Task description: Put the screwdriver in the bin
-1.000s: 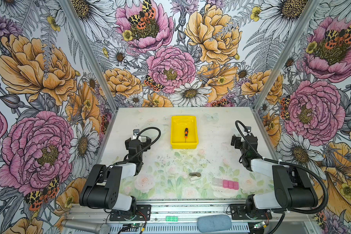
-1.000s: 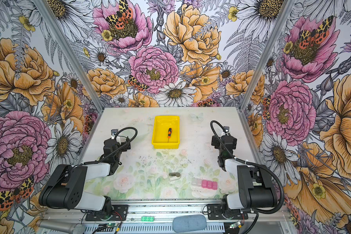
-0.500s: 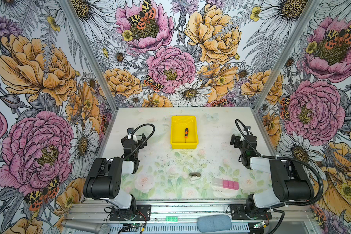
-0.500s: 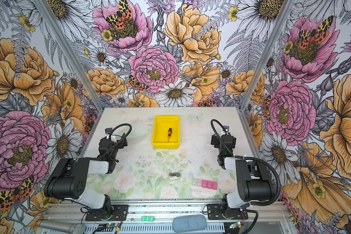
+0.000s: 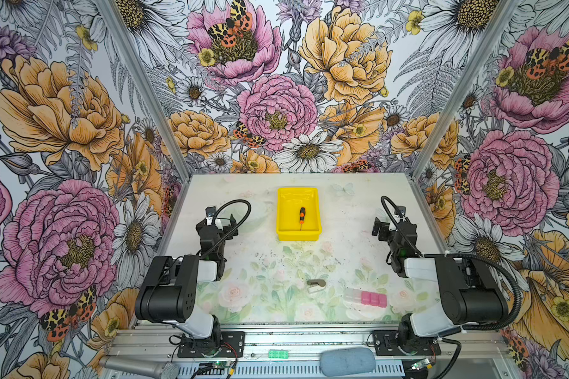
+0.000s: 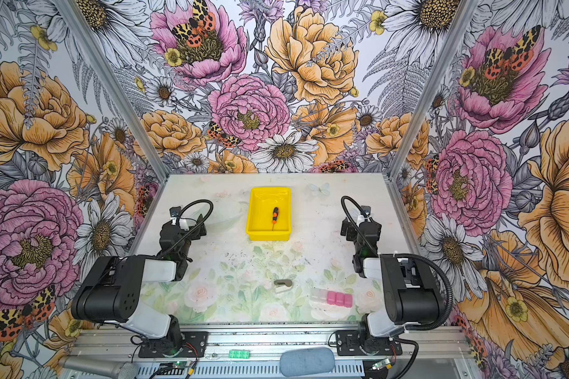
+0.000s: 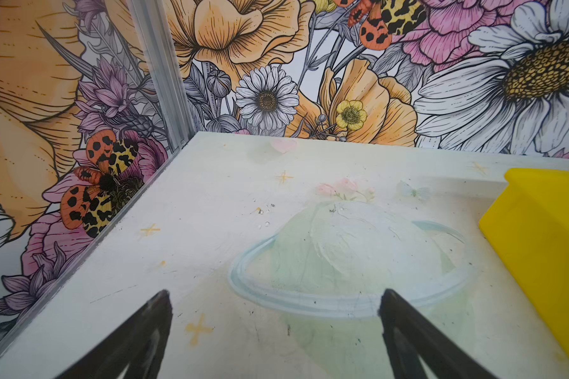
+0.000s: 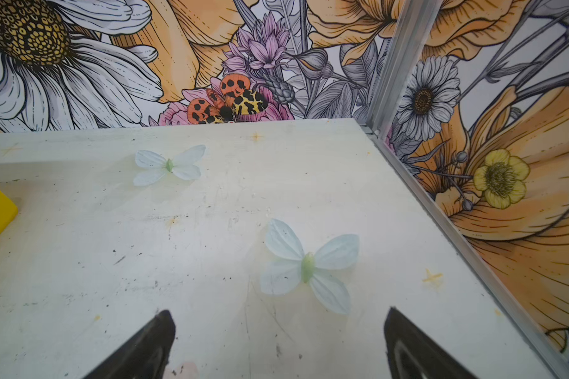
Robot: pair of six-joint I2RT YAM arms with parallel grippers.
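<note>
My left gripper [image 7: 275, 297] had pulled back leftward since a second ago; it and my right gripper [image 8: 278, 315] gaped wide, empty. The orange-and-black screwdriver [image 5: 301, 215] lay inside the yellow bin [image 5: 280, 210], mid-frame

The desk [image 5: 352, 229] is pale, printed with faint roses and leaves and speckled with dark scuffs. Near its front edge lies a small grey-and-white metal clip [image 5: 316, 284]. To its right, a little apart, is a row of small boxes [image 5: 368, 298], clear ones and then three pink. Two pale blue butterflies [image 8: 307, 265] show flat on the surface toward the far right corner. Loud floral walls [image 5: 276, 108] close in three sides. Along the front rail sit a green brick [image 5: 278, 354], a blue-grey pad [image 5: 347, 361] and a grey microphone [image 5: 135, 367].
</note>
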